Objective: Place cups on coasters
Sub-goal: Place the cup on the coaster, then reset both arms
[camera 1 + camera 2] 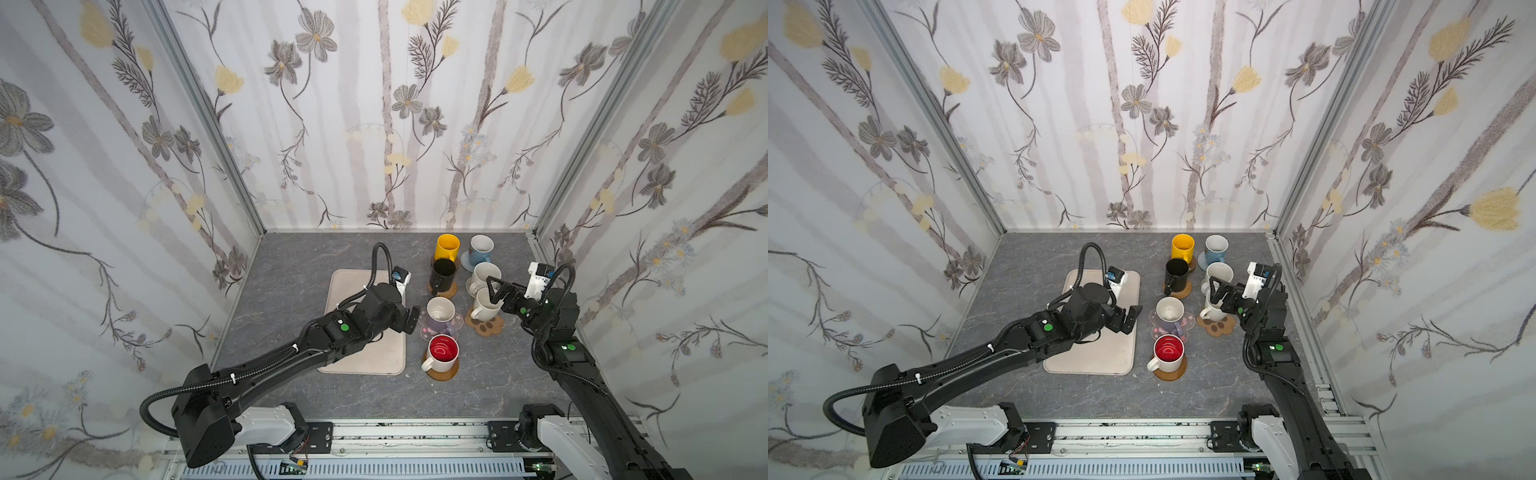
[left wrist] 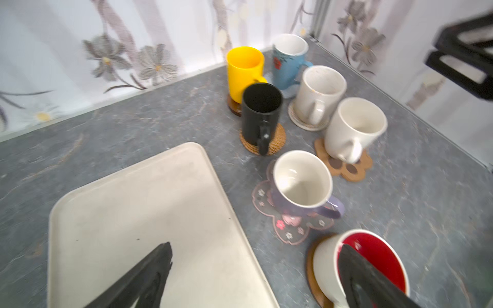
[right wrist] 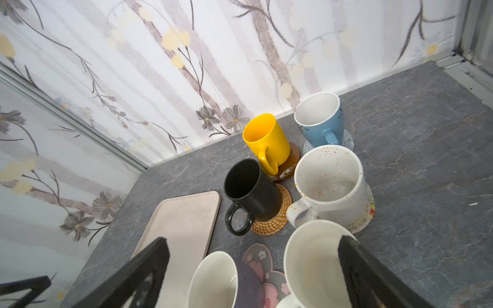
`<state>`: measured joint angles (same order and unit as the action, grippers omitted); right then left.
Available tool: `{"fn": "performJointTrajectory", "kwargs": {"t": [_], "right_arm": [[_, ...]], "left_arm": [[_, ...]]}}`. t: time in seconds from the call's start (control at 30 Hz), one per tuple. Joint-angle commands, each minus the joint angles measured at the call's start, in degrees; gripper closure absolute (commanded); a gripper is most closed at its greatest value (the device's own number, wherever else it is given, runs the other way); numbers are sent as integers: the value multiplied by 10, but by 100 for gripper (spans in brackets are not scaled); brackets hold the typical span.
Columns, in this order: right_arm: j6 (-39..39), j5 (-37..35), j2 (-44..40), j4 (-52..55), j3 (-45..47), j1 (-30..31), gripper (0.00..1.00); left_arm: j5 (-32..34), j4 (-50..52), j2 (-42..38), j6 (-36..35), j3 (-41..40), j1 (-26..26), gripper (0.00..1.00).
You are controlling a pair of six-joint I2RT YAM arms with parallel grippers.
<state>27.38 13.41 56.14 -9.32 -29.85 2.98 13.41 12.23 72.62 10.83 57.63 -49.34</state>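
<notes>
The left pincer (image 1: 409, 321) is hanging wide open and empty over the right edge of the beige tray (image 1: 376, 359), just beside the lavender mug (image 1: 440, 312). In the left wrist view one finger (image 2: 352, 264) is overlapping the rim of the red-lined mug (image 2: 378, 256); whether they are touching cannot be told.

Right of the tray, four cups are standing upright in a column on the grey surface (image 1: 291, 291). At the back, the yellow mug (image 1: 447, 247) is sitting on a brown disc (image 3: 293, 157). In front of it, the black mug (image 1: 443, 275) is sitting on the golden woven round (image 3: 274, 224). The lavender mug is on the clear flower coaster (image 2: 290, 234), and the red-lined mug is on a second brown disc (image 1: 442, 376), nearest the robot.

Further right, the blue-patterned mug (image 1: 481, 248) is resting on the grey coaster (image 3: 349, 141). The speckled white mug (image 1: 486, 272) is on the pale patterned round (image 2: 298, 121), and the plain white mug (image 1: 482, 307) is on the paw coaster (image 1: 488, 328). The right pincer (image 1: 494, 293) is hovering over that last mug with its jaws spread wide, closed on nothing.
</notes>
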Motion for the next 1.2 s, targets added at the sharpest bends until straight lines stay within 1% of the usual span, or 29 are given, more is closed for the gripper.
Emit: {"fn": "performJointTrajectory", "kwargs": {"t": [0.0, 0.1, 0.13, 0.2, 0.23, 0.3, 0.33, 0.4, 0.5, 0.57, 0.63, 0.73, 0.8, 0.9, 1.07, 1.17], "right_arm": [[-1, -93, -29, -72, 32, -1, 0], [-15, -183, -64, -113, 76, -2, 0], [-2, -223, -73, -113, 86, -2, 0], [60, -316, -93, -109, 109, -5, 0], [62, -328, -101, -127, 124, -10, 0], [16, -309, -114, -188, 157, -21, 0], [3, -306, -116, -205, 165, -24, 0], [-12, -312, -112, -221, 174, -30, 0], [-34, -318, -88, -225, 172, -37, 0], [-38, -336, -71, -229, 172, -39, 0], [-48, -355, -55, -237, 172, -42, 0], [-66, -390, -30, -276, 184, -49, 0], [-88, -416, -2, -328, 202, -49, 0], [-109, -442, 52, -368, 203, -49, 0], [-116, -439, 124, -406, 183, -50, 0], [-123, -438, 162, -425, 170, -50, 0]], "left_arm": [[32, -8, -14, 41, 4, 48, 0], [52, -7, -17, 72, -1, 109, 0], [48, -7, -16, 83, -5, 130, 0], [12, -8, -8, 109, -15, 187, 0], [-4, -8, -1, 120, -15, 211, 0], [-28, -9, 26, 139, -14, 259, 0], [-31, -10, 37, 146, -13, 275, 0], [-31, -18, 54, 161, -13, 308, 0], [-39, -50, 70, 174, -21, 344, 0], [-23, -99, 71, 171, -42, 357, 0], [6, -154, 65, 155, -71, 361, 0], [63, -254, 55, 101, -118, 362, 0], [85, -338, 52, 54, -165, 362, 0], [105, -404, 72, 9, -201, 365, 0], [108, -434, 122, 2, -204, 382, 0], [57, -448, 151, -26, -198, 394, 0]]}}
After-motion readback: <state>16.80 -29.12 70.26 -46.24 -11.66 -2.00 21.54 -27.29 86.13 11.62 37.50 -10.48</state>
